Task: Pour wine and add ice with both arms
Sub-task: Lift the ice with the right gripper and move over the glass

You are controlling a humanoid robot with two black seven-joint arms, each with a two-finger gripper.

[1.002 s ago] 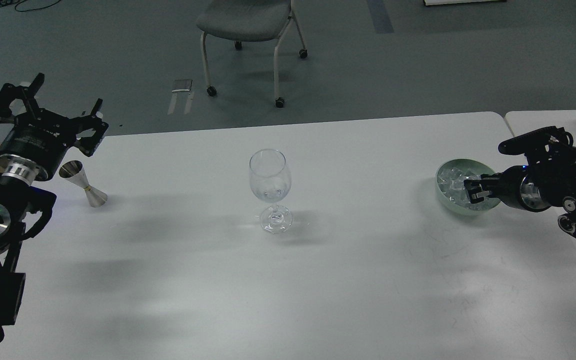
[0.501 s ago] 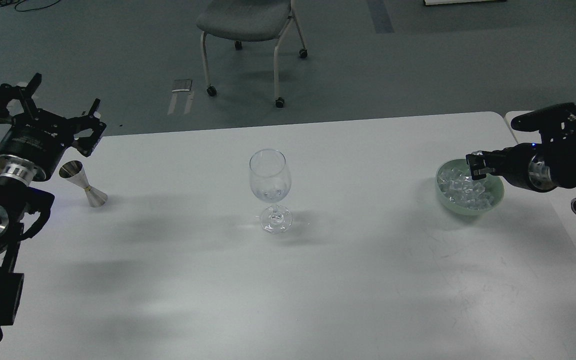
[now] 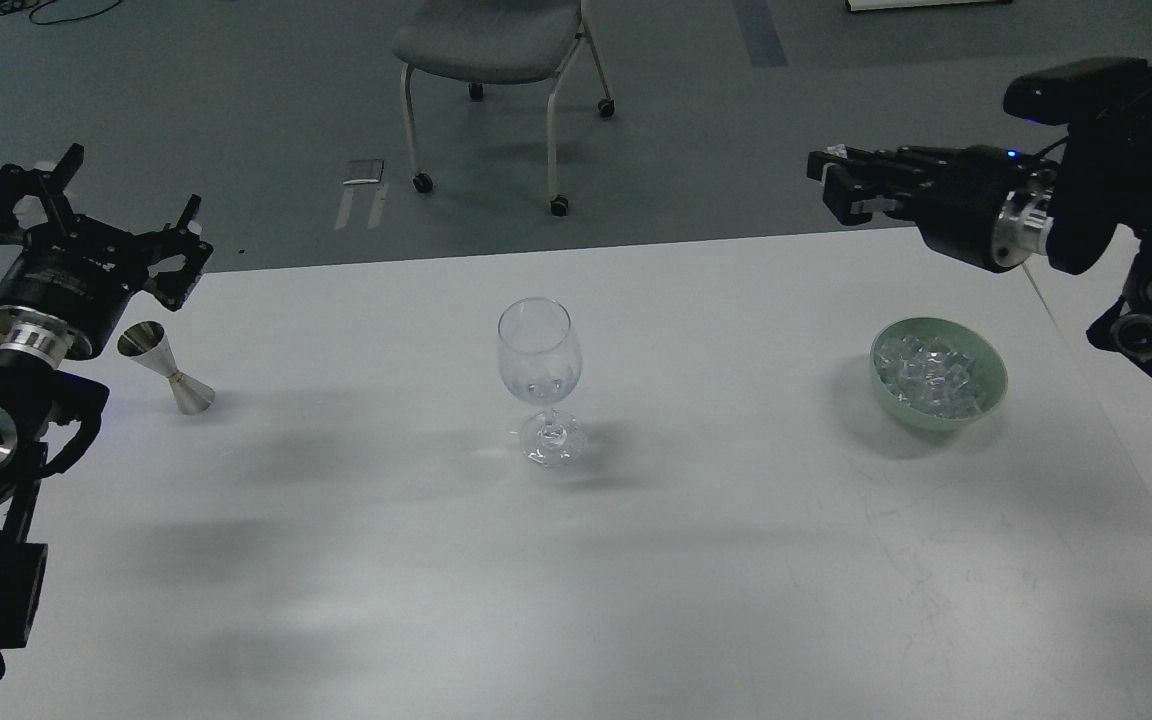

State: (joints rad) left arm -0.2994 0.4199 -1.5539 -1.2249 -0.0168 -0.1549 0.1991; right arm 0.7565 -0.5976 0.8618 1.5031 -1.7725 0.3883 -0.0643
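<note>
Presently the right gripper (image 3: 836, 178) hangs raised beyond the ice bowl (image 3: 988, 360), fingers drawn together, contents indiscernible, presumably bound for the wine glass (image 3: 536, 370); the left gripper (image 3: 96, 215) is spread, idle.

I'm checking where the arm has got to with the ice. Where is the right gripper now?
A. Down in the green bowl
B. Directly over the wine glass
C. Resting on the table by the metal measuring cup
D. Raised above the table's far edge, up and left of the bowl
D: the right gripper is raised up and left of the bowl, far right of the wine glass.
</note>
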